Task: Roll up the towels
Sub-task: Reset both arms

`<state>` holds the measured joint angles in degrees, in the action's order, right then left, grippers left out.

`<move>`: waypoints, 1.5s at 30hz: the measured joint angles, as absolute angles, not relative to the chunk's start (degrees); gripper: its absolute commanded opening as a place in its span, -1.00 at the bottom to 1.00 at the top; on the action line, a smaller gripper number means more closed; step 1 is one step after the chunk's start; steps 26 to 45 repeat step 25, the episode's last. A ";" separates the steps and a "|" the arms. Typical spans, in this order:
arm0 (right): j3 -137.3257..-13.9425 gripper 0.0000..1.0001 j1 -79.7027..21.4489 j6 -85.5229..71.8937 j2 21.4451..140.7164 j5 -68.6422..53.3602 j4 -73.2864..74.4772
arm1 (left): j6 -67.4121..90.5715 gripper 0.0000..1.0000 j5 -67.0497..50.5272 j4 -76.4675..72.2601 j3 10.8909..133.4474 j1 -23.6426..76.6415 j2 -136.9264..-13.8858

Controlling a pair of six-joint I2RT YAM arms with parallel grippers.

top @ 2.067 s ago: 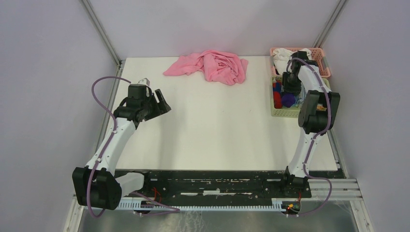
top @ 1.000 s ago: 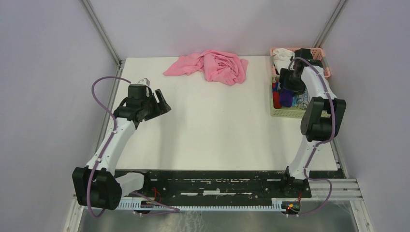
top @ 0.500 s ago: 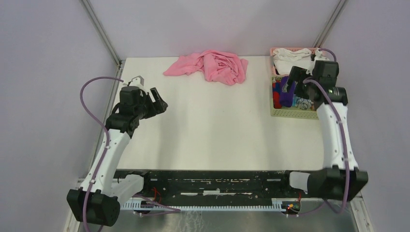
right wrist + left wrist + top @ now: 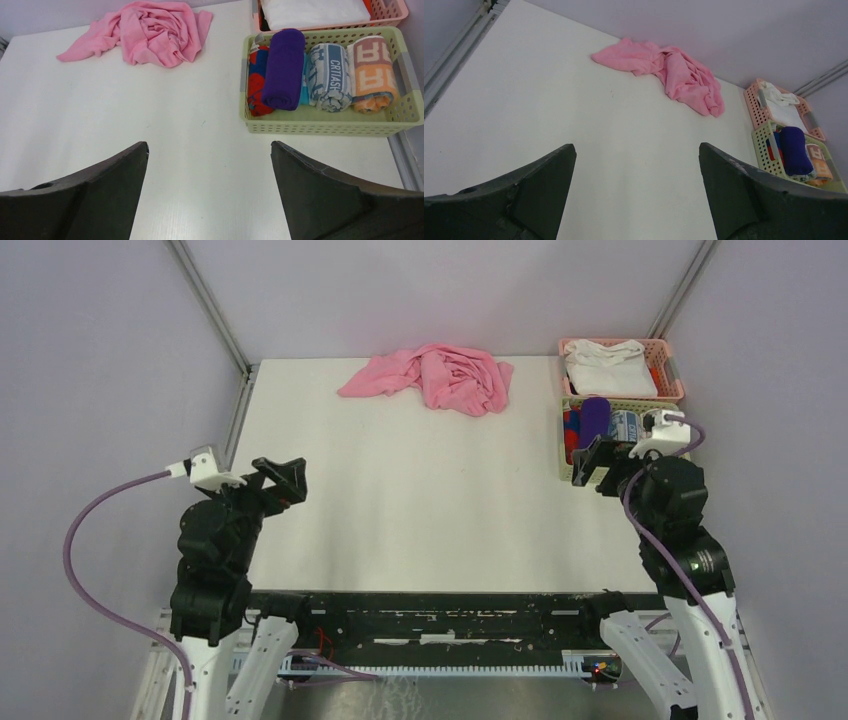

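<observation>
My left fingers [image 4: 636, 150] stand wide and empty over the white surface [image 4: 574, 100]. Rightward, in the pale green plastic basket [image 4: 320, 127], the red towel with white markings [image 4: 255, 82] lies tucked against the rolled deep purple towel [image 4: 284, 70], touching it. Both look soft, light and limp. I'd pinch a roll across its middle, spanning every layer. My right fingers [image 4: 210, 145] gape wide, empty.

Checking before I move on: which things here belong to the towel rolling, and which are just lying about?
Job: purple towel, rolled, in the green basket; red towel, rolled beside it; grey lettered roll; orange roll.
Lying about: pink cloth on the table; white cloth in the pink basket.
</observation>
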<state>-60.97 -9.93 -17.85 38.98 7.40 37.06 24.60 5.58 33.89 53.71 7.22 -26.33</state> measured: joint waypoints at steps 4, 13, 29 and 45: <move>-56.58 1.00 -14.37 -16.05 33.76 11.90 37.30 | 24.53 0.99 7.64 33.93 50.28 7.22 -22.90; -46.96 1.00 -16.40 -14.61 32.05 15.20 34.70 | 22.55 0.99 9.06 33.69 42.78 7.27 -23.09; -45.54 1.00 -16.40 -14.46 34.70 15.27 33.32 | 21.37 0.98 10.50 31.07 41.74 9.21 -24.62; -45.54 1.00 -16.40 -14.46 34.70 15.27 33.32 | 21.37 0.98 10.50 31.07 41.74 9.21 -24.62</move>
